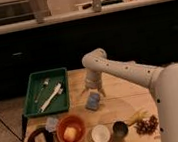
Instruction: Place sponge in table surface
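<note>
The blue sponge (93,101) lies flat on the counter (119,106) at frame center, directly below the claw (96,91), which is open, its long axis tilting toward lower left.

A smooth white arm (128,72) of thick rounded segments is seen, joined at a bulbous elbow. A wide white shell fills the lower right. The gripper (95,90), at the arm's end above the table, is paler grey.
</note>
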{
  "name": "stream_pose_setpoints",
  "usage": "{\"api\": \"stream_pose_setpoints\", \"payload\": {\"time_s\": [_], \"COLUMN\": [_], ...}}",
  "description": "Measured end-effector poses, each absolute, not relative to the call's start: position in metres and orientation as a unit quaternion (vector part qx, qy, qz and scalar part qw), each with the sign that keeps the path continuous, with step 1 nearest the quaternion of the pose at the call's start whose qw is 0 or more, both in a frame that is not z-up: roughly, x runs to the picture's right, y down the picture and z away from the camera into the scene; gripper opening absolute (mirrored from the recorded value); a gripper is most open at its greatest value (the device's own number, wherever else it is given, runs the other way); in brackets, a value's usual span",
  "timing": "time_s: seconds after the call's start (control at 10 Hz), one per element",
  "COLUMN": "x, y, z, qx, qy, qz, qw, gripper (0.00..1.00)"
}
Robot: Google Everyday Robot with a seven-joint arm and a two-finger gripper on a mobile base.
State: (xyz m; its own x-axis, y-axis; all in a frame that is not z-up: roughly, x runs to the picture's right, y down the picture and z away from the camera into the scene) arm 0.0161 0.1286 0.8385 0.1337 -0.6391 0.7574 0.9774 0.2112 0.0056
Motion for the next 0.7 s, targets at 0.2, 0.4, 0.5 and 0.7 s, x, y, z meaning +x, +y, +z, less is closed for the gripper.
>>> {"api": "stream_pose_setpoints", "payload": {"time_s": [0.2, 0.4, 0.5, 0.7], "x": [0.0178, 0.0175, 0.0189, 0.0194], "y": [0.1259, 0.1240, 0.1226, 0.1193], "z": [0.8365, 0.8345, 0.8334, 0.8318], "qx": [-0.259, -0.259, -0.259, -0.258], "qy": [-0.324, -0.322, -0.320, -0.318], "qz": [-0.572, -0.574, -0.575, -0.577], "qw": [0.708, 0.707, 0.707, 0.707], "gripper": [0.80, 0.80, 0.80, 0.80]}}
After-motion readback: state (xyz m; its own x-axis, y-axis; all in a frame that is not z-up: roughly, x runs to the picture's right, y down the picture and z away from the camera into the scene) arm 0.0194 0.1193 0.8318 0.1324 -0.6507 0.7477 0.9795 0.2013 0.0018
